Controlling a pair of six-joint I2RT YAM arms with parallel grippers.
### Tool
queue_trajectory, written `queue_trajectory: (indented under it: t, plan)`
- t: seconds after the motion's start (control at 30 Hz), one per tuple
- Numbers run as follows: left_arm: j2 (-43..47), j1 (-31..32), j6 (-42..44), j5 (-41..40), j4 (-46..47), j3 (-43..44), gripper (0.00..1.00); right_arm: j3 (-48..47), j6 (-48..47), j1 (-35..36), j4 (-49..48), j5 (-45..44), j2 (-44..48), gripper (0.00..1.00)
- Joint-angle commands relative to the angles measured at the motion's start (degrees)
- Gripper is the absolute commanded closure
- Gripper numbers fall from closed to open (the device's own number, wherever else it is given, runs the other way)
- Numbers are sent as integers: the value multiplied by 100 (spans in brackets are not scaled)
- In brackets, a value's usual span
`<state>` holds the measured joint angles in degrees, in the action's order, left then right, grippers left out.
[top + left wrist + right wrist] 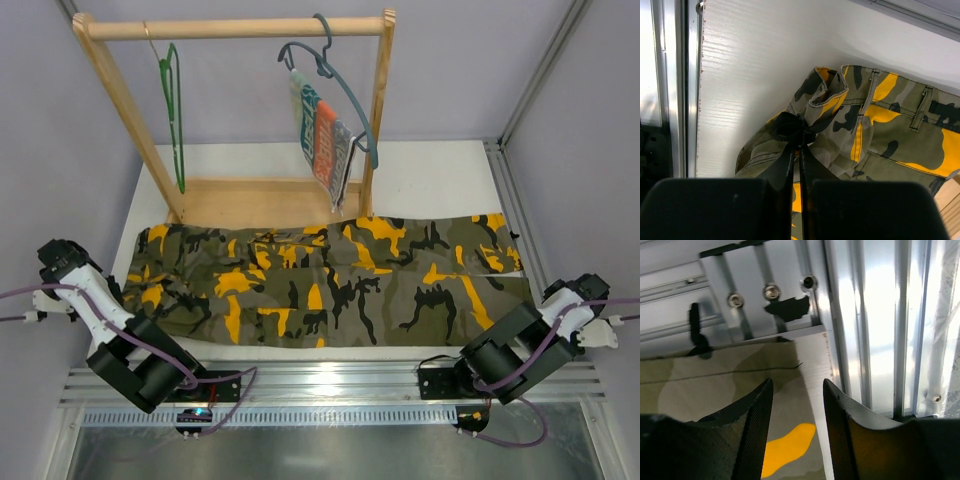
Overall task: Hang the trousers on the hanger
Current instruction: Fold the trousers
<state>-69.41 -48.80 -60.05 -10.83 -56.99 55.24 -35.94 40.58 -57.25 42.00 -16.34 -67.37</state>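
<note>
Currently trousers (330, 285) lie flat across the white table (430, 175), nearly side to side: waistband left, leg ends near the right edge. Green hanger (175, 120) hangs on the wooden rack (235, 28) rail, back left, apart from the trousers. Left gripper (796, 132) jaws together, by the waistband. Right gripper (795, 385) jaws apart, over the leg-end edge.

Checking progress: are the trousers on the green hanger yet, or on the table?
On the table. The trousers lie stretched out across the table; the green hanger hangs bare on the wooden rail.
</note>
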Motion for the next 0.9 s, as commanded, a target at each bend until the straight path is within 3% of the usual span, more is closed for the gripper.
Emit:
queue_trajectory:
  t: [0.0, 0.3, 0.37, 0.4, 0.53, 0.57, 0.73, 0.87]
  plan:
    - [-73, 28, -86, 64, -66, 346, 99, 105, 196, -190, -385, -17, -232, 52]
    - [59, 28, -253, -51, -23, 347, 99, 447, 91, -198, -1149, -238, -496, 52]
    - [76, 28, -244, -112, -5, 356, 99, 439, 29, -190, -1202, -273, -382, 57]
    - [94, 28, -235, -121, -5, 338, 99, 457, 47, -198, -1211, -317, -338, 60]
    - [226, 37, -270, -130, 48, 224, 100, 413, -102, -181, -1229, -230, -66, 91]
    - [269, 28, -288, -156, -22, 215, 99, 361, -137, -190, -1142, -169, 22, 96]
    - [375, 28, -314, -489, -321, 469, 99, -543, -340, -119, -396, -545, 759, 96]
    - [463, 37, -323, -806, -611, 724, 100, -1370, 107, 451, 712, -1064, 883, 96]
